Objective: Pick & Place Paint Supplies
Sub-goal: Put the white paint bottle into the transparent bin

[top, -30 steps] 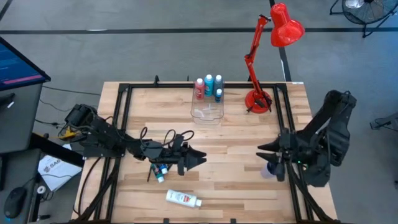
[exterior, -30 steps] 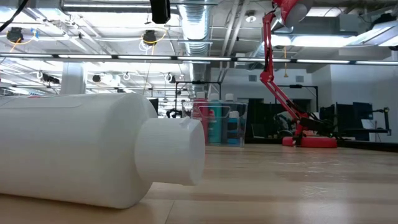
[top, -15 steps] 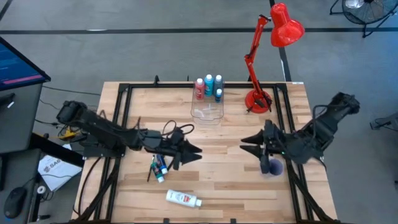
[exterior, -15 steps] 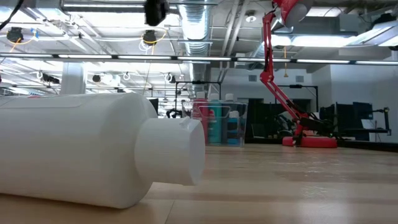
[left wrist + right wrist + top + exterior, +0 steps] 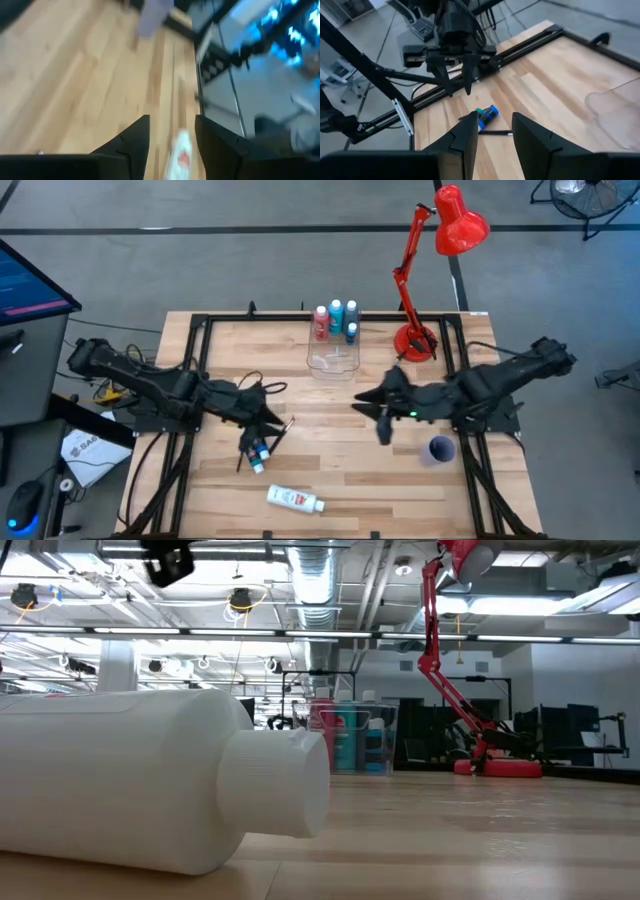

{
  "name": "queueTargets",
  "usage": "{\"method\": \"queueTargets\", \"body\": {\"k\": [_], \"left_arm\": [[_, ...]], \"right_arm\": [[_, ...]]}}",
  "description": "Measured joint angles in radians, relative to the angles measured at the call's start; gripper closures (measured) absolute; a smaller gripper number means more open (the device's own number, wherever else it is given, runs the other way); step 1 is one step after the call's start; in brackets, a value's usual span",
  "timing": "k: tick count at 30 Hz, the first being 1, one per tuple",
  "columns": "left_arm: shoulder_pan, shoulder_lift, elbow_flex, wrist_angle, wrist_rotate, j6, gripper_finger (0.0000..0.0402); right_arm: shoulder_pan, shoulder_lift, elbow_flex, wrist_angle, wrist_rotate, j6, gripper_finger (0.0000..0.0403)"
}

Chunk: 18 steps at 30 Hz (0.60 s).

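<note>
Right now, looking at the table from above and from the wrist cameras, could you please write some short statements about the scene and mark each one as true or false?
1. The white bottle lies on its side near the table's front edge. True.
2. The red desk lamp stands on the left side of the table. False: its base is at the back right.
3. The purple cup sits near the right arm. True.
4. The right gripper holds a paintbrush. False: nothing is between its fingers.
5. Several paint bottles stand upright at the back, by the clear box. True.
6. The small blue-green bottles are inside the clear box. False: they lie on the table near the left gripper.
</note>
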Motion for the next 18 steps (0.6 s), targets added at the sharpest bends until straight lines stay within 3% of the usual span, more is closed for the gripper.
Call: {"method": "queueTargets", "body": {"k": [8,13,18], "left_arm": [[-0.089,-0.005,0.000,-0.159,0.019,-0.008,0.0255],[-0.161,0.085,0.000,-0.158,0.037,-0.006,0.0255],[-0.256,0.202,0.000,-0.159,0.034,0.003,0.0255]], "right_arm": [[-0.073,0.137,0.000,0.139,-0.202,0.001,0.0289],[-0.097,0.180,0.000,0.140,-0.290,0.003,0.0289],[-0.108,0.179,0.000,0.125,-0.312,0.003,0.0289]]}}
